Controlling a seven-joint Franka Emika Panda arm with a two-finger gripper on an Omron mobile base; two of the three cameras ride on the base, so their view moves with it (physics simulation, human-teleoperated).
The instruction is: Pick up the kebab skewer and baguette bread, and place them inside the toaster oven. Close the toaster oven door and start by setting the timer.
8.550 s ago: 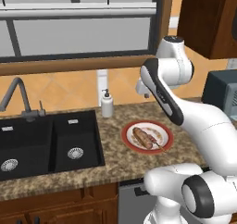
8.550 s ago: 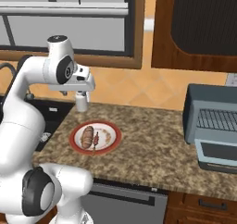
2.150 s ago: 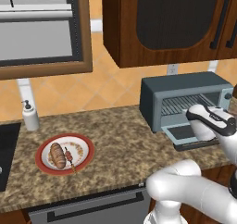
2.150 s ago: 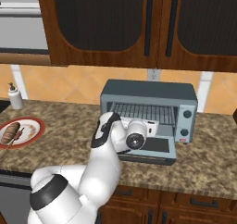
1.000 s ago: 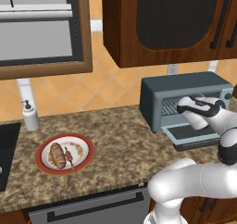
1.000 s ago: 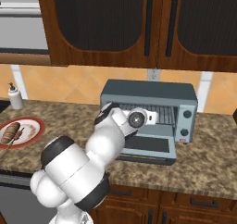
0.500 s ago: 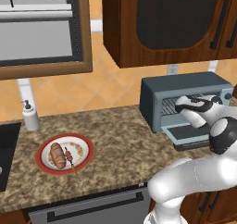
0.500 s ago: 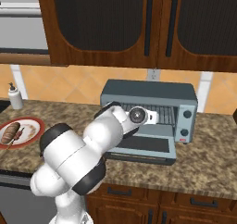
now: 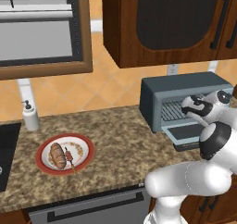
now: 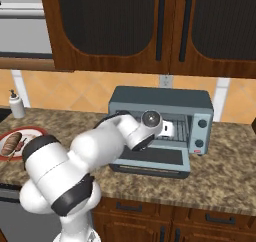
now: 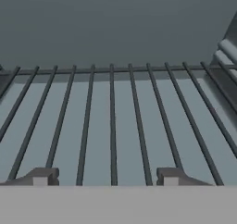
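Sitting far left: a white soap dispenser bottle (image 9: 31, 116) is standing by the wall at the back of the speckled brown granite counter (image 9: 120, 135).
Plate: a round red-rimmed plate (image 9: 65, 153) is lying on the counter, well apart from the oven; in the right base view the picture's left edge is cutting it off.
Bread: the short plump golden-brown baguette bread (image 9: 57, 155) is lying on the plate's left half.
Skewer: the thin kebab skewer with small dark meat chunks (image 9: 69, 156) is lying just beside the loaf, too small to make out in detail.
Oven: the boxy blue-grey toaster oven (image 9: 185, 98) is standing at the right, its blue-grey framed drop-down door with dark glass (image 10: 152, 157) lying open and flat; the arm is covering part of the opening.
Rack: the thin grey wire rack (image 11: 111, 121) is running under the hand, bare.
Pincer: the two-finger gripper (image 11: 105, 177) is reaching into the oven mouth over the rack, its dark tips standing apart with nothing between them.
Change: the jaws are narrowing from their widest a second ago, and the hand is sitting less deep in the oven than two seconds back.
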